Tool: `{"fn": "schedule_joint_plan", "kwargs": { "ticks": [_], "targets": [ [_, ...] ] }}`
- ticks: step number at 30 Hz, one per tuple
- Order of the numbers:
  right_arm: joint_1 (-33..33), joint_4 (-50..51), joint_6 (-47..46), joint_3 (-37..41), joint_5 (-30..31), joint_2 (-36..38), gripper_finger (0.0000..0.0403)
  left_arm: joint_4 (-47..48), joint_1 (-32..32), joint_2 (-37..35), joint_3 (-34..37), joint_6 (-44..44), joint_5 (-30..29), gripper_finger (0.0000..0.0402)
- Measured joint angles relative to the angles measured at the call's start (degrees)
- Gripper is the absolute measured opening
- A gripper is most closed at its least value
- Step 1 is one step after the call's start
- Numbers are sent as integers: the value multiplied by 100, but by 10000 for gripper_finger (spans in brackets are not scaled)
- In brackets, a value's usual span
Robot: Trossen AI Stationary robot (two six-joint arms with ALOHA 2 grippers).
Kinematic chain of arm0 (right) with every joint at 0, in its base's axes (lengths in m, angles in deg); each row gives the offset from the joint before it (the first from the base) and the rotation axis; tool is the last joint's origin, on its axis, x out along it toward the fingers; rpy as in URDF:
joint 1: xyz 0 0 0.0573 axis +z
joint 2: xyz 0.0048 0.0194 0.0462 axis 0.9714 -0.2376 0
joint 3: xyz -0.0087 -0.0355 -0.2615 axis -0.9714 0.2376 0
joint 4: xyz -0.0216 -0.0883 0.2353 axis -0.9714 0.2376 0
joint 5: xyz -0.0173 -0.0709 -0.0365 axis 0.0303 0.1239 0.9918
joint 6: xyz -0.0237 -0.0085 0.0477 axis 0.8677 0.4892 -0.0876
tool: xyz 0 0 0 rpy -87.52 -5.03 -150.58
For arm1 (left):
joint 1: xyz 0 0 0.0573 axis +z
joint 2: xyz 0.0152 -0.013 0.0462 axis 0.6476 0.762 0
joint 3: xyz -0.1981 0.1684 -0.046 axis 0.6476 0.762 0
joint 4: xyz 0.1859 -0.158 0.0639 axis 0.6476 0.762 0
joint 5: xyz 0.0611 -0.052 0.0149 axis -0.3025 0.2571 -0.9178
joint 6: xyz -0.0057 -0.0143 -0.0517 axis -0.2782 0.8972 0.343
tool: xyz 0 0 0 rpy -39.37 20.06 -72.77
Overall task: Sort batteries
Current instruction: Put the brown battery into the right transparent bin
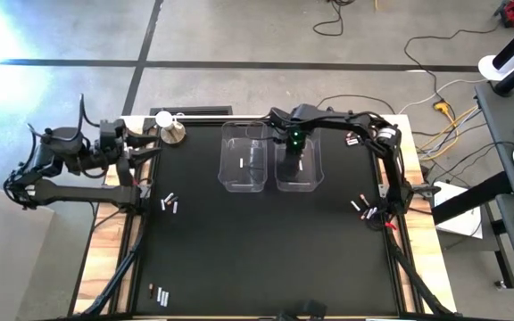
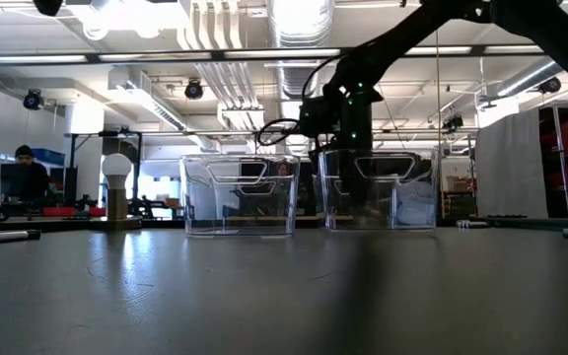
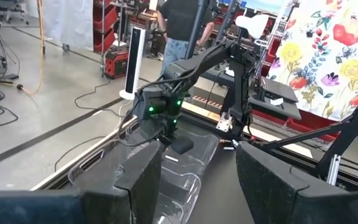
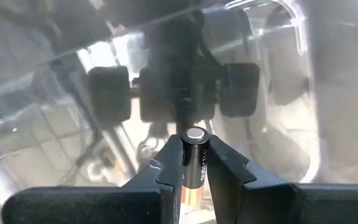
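Two clear plastic bins stand side by side on the black mat: the left bin (image 1: 244, 159) and the right bin (image 1: 299, 162). My right gripper (image 4: 193, 146) hangs over the right bin (image 2: 381, 192) and is shut on a dark battery with a coppery band (image 4: 192, 165). A silvery-white battery (image 3: 171, 158) lies in the left bin. Loose batteries lie on the mat near its left edge (image 1: 169, 203), near-left corner (image 1: 159, 292) and right edge (image 1: 364, 210). My left gripper (image 3: 197, 180) waits open at the table's far left, beside the metal knob (image 1: 169, 130). My right gripper pinches the dark battery's body (image 4: 192, 163) between its two fingers. The battery lies along the fingers, its silvery end cap (image 4: 195, 134) sticking out past the fingertips. The fingers point down from above into the right bin. The battery is lifted clear of the bin's floor.
The silver knob with a white ball (image 2: 116, 192) stands at the mat's far-left corner. More batteries lie by the right arm's base (image 1: 355, 138). The mat's middle and near part (image 1: 266, 259) is bare. Beyond the table stand a person (image 3: 179, 25) and shop equipment.
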State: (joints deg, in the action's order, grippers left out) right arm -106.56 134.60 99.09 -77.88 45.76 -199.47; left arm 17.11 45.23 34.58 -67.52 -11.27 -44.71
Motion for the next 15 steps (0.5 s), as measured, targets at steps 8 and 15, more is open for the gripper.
{"fn": "schedule_joint_plan", "kwargs": {
  "ticks": [8, 15],
  "targets": [
    [-8, -176, 62, 62, 133, -204, 62, -3, 2, -66, 0, -26, 0, 185],
    [-7, -165, -189, 61, 141, -195, 100, -3, 2, -66, 0, 3, 0, 185]
  ]
}}
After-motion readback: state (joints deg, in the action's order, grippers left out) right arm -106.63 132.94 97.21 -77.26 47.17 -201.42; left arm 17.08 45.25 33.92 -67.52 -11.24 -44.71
